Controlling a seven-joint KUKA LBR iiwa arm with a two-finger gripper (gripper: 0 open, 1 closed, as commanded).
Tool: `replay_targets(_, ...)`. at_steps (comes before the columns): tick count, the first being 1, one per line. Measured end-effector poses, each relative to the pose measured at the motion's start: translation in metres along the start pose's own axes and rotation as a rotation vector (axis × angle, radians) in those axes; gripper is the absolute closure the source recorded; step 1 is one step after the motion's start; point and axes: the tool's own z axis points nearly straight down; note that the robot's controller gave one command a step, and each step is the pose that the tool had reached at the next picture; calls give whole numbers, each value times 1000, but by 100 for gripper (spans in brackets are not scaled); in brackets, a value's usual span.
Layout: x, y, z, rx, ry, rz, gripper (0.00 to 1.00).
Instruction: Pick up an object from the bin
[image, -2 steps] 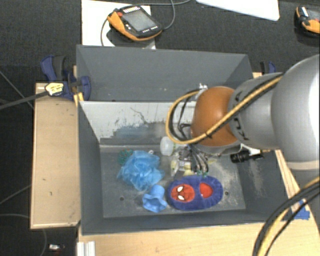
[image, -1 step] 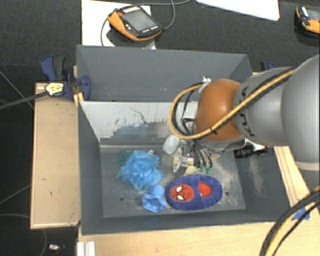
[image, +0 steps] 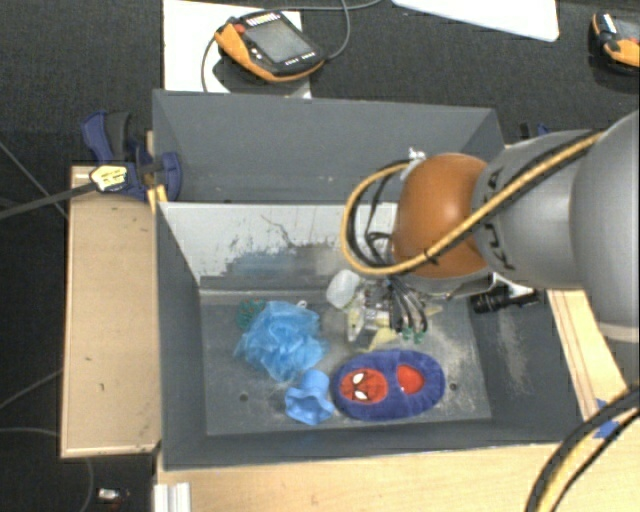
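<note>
My gripper (image: 385, 322) hangs low in the bin, right of its middle, partly hidden under the orange wrist cover. Directly below its tip lies a dark blue oval slipper (image: 392, 384) with a red spider-face patch and a red spot. A small yellowish-white thing (image: 360, 321) sits against the gripper's left side, with a pale whitish lump (image: 342, 288) just above it. I cannot make out how the fingers stand or whether anything is between them.
A light blue mesh bath sponge (image: 281, 338) lies at the left of the bin floor. A smaller blue crumpled piece (image: 309, 397) rests by the slipper's left end. The arm and its cables cover the bin's right back part.
</note>
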Motion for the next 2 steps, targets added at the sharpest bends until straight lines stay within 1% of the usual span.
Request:
replay_targets(1,0,0,-13,-1,-2,-2,100)
replay_targets(2,0,0,-33,0,2,-3,100)
